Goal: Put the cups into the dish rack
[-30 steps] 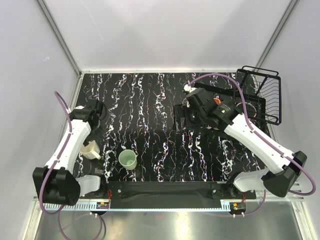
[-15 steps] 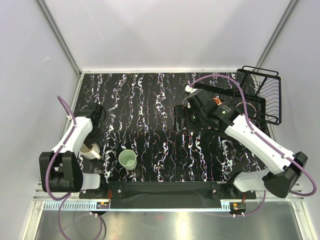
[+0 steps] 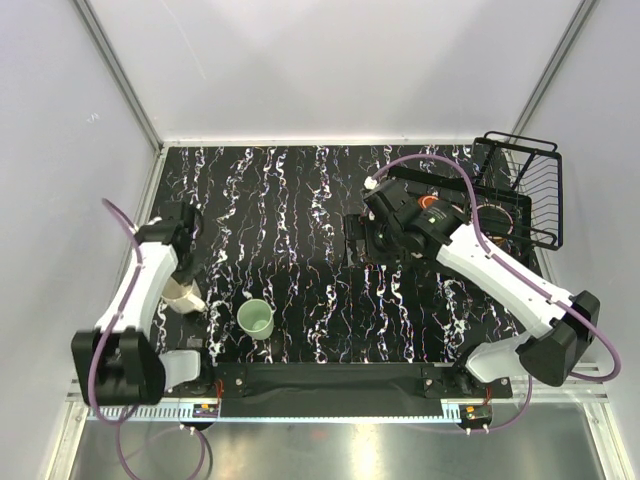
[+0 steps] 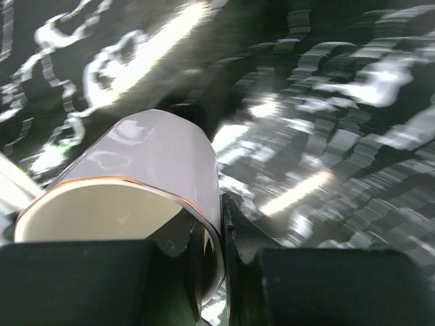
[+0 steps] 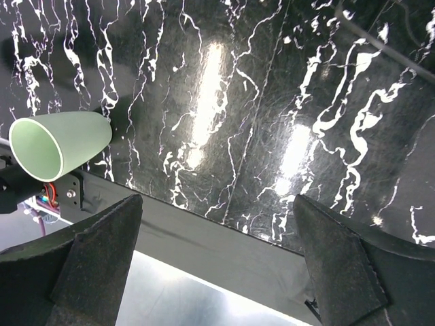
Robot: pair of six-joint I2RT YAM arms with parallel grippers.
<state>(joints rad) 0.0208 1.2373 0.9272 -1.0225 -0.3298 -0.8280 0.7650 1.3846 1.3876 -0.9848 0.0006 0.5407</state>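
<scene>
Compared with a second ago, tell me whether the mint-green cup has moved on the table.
No. The mint-green cup stands in the same spot as before, just beyond the left end of the black front bar.

Robot lab test cell. Plain white panel walls (image 3: 350, 70) in aluminium framing (image 3: 120, 75) enclose a black marble-patterned table (image 3: 290, 200). Two white robot arms (image 3: 500, 270) trailing purple cables (image 3: 430, 155) sit bolted to a black mounting bar (image 3: 330, 380).

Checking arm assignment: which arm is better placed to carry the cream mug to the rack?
Left. The left gripper pinches the rim of the cream mug. The right gripper hangs open over the table, nearer the dish rack but holding nothing.
</scene>
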